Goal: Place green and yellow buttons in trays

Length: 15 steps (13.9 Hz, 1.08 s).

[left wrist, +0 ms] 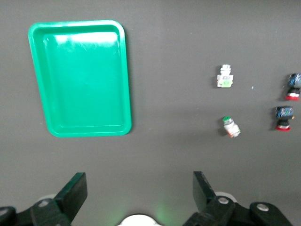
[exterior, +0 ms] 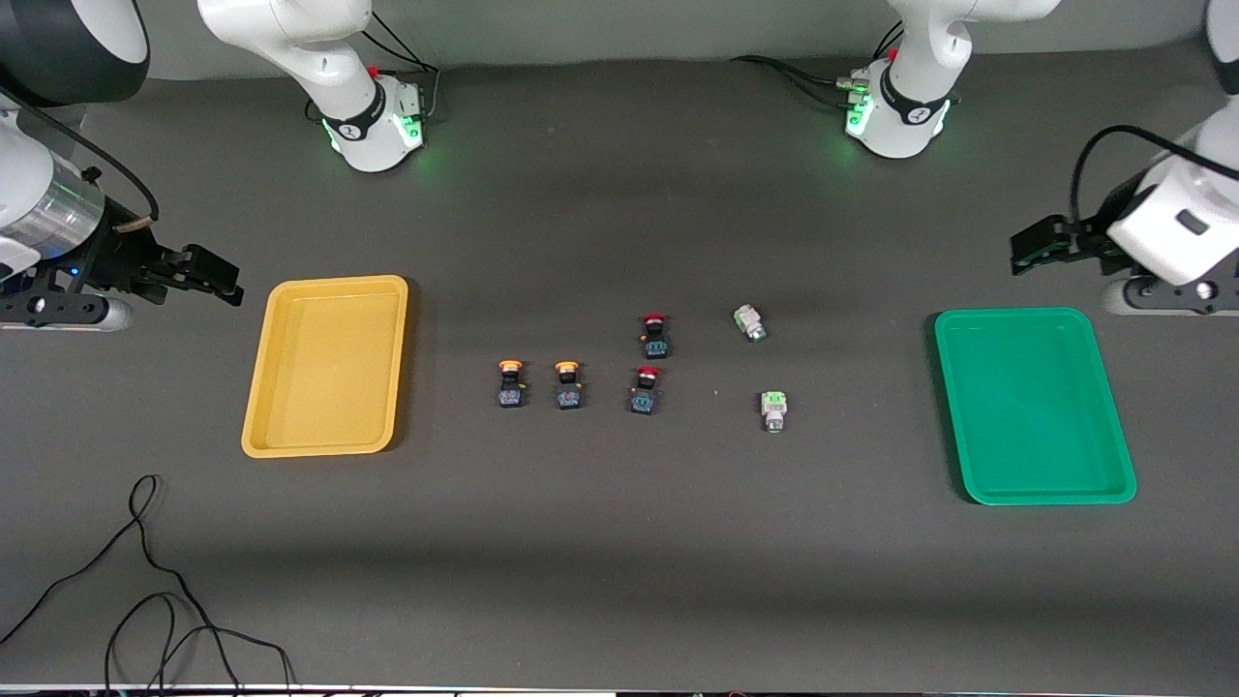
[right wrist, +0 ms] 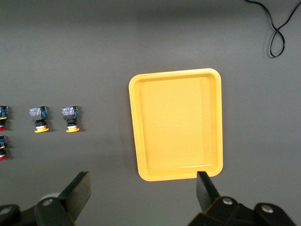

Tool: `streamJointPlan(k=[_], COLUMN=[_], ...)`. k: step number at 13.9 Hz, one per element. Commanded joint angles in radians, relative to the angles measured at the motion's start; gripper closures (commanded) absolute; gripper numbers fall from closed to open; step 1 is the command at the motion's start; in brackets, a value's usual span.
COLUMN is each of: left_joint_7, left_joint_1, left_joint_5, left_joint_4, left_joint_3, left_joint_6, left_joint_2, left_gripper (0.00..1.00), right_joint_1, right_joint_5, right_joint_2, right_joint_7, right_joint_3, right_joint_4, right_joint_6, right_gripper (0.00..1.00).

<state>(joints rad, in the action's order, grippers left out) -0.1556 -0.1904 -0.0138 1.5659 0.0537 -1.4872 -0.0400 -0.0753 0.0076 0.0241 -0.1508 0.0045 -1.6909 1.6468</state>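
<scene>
Buttons (exterior: 568, 384) untouched, both arms raised

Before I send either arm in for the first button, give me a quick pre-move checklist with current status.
1. Left gripper open, holding nothing: ok.
2. Right gripper open, holding nothing: ok.
3. Green tray holds nothing, at the left arm's end: ok.
4. Yellow tray holds nothing, at the right arm's end: ok.
5. Both green buttons and both yellow buttons lie loose on the table, none placed: ok to start.
6. Red buttons sit between the two groups; they stand apart from the yellow ones: ok.
</scene>
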Motion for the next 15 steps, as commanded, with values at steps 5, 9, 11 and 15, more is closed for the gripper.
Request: streamJointPlan(k=[5,9,11,15], left_joint_7=[-0.537,-0.702,-0.702,-0.713], left_joint_1=[-0.156,-0.210,-0.210,-0.219], left_joint_5=[-0.020,-0.020,-0.020,-0.018], left_joint_4=[0.164,0.245,0.319,0.480], left_joint_3=[-0.156,-0.221,-0.221,-0.221], left_joint_6=[-0.163,-0.251,-0.310,-0.485], left_joint_2=[0.039,0.051,0.068,0.062], left_gripper=[0.00,0.00,0.00,0.00], right_joint_1=[-0.015,-0.017,-0.015,-0.017], right_joint_5=[0.018,0.018,0.018,0.018], right_joint_2=[0.028,0.028,0.028,0.027], right_joint_7=[0.011,0.011,0.011,0.007], right_joint_3=[-0.018,-0.017,-0.017,-0.015], right_joint_4=[-0.024,-0.024,-0.024,-0.024], right_joint_6=[-0.004,-0.004,-0.004,-0.007], right_gripper=[0.00,0.00,0.00,0.00])
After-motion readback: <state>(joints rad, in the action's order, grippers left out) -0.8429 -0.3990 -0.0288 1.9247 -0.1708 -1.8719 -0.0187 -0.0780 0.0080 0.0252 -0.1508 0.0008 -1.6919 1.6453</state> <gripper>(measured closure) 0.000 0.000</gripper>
